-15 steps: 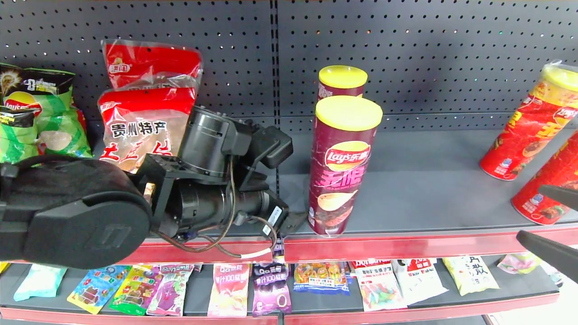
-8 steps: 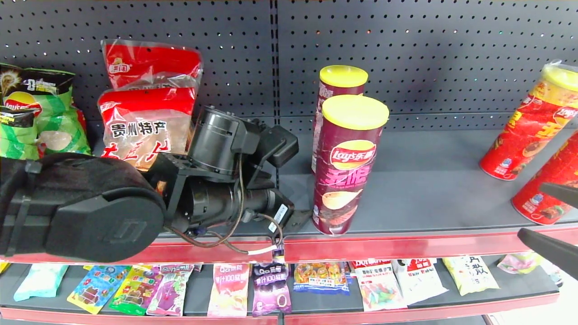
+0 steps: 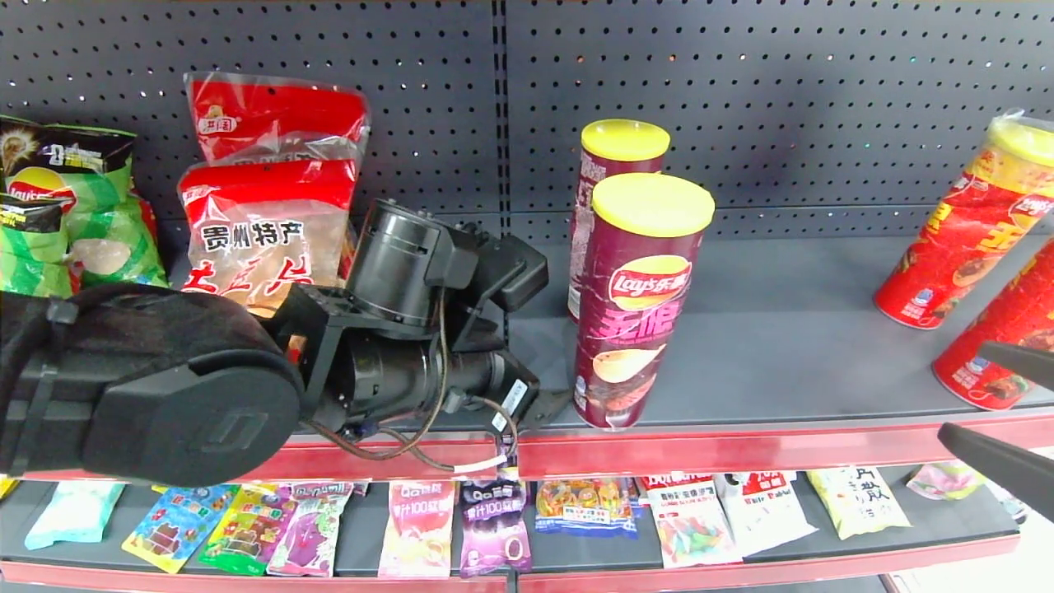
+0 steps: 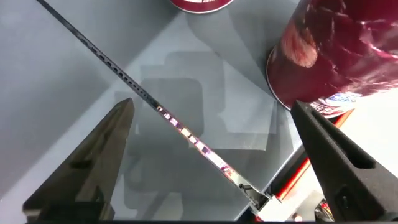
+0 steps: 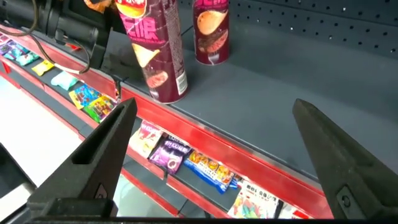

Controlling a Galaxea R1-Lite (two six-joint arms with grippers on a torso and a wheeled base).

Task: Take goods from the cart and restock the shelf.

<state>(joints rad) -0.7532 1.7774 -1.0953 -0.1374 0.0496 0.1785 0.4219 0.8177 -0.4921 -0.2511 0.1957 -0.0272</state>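
Observation:
Two maroon chip cans with yellow lids stand on the grey shelf (image 3: 782, 346). The front can (image 3: 638, 305) is upright near the red front lip, and the rear can (image 3: 613, 165) is right behind it. My left gripper (image 3: 553, 403) lies low on the shelf beside the front can's base. In the left wrist view that gripper (image 4: 211, 162) is open over bare shelf, with the front can's base (image 4: 329, 56) just past one fingertip. My right gripper (image 3: 1000, 408) is open at the right edge, in front of the shelf lip. The right wrist view has it (image 5: 214, 158) open, facing both cans (image 5: 155, 50).
Red chip cans (image 3: 963, 222) lean at the shelf's right end. Red-topped snack bags (image 3: 263, 231) and green chip bags (image 3: 66, 214) fill the left end. Several candy packets (image 3: 494, 519) lie on the lower shelf. Bare shelf stretches between the maroon and red cans.
My left arm and the front maroon can have both shifted a little to the right along the shelf. The right gripper has kept still.

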